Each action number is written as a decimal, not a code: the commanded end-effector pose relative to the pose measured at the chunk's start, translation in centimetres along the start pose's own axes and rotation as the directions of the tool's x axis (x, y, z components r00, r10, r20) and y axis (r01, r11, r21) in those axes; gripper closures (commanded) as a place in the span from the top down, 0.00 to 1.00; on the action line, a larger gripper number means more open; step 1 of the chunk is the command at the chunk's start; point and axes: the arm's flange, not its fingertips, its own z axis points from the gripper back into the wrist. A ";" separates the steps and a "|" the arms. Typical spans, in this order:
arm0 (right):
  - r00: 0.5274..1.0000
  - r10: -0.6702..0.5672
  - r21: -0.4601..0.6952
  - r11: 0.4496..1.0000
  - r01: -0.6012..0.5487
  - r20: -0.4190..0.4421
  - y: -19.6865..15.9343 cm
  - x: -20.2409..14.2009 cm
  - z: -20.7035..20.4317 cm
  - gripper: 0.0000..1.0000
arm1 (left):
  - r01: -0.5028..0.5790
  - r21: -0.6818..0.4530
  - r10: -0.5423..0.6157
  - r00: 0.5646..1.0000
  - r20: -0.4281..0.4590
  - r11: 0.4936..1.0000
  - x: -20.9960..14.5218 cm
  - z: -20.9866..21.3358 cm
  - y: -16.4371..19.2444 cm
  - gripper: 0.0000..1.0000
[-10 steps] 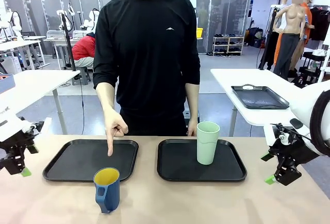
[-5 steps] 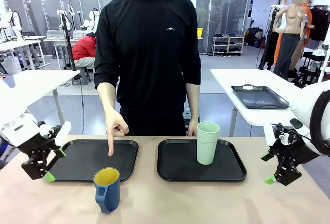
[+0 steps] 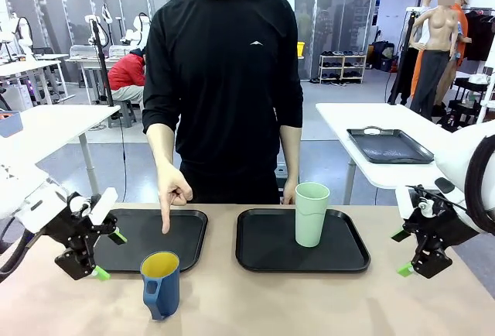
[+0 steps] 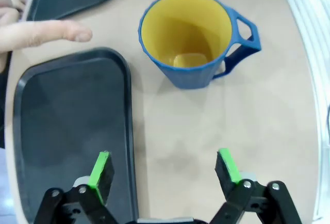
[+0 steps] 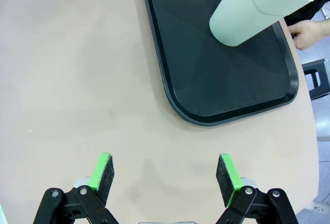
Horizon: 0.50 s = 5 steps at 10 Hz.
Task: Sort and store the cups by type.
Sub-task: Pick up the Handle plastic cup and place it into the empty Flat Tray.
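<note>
The dark-blue cup (image 3: 160, 283) with yellow inside and a handle stands on the bare table, in front of the left black tray (image 3: 179, 235). On the right black tray (image 3: 267, 249) the tall mint-green tumbler (image 3: 311, 214) stands upright. My left gripper (image 3: 110, 256) is open, just left of the blue cup and apart from it, over the left tray's near edge. In the left wrist view the blue cup (image 4: 191, 43) lies ahead of the open left gripper (image 4: 165, 170). My right gripper (image 3: 401, 252) hangs open at the table's right end. The right wrist view shows the tumbler (image 5: 260, 7) far ahead.
A person stands at the far side, one hand (image 3: 172, 197) pointing a finger down at the left tray, the other hand behind the tumbler. The pointing finger (image 4: 46, 32) shows above the tray (image 4: 67, 121) in the left wrist view. Bare tabletop runs along the near edge.
My left arm has come in from the table's left edge toward the blue cup, its gripper still open. The right arm, both cups and the pointing hand have stayed put.
</note>
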 end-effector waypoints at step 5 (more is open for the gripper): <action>1.000 0.012 -0.004 1.000 -0.012 0.001 0.0 0.0 0.0 1.00 | 0.029 -0.067 -0.005 0.943 0.331 0.997 -3.8 -1.7 1.2 1.00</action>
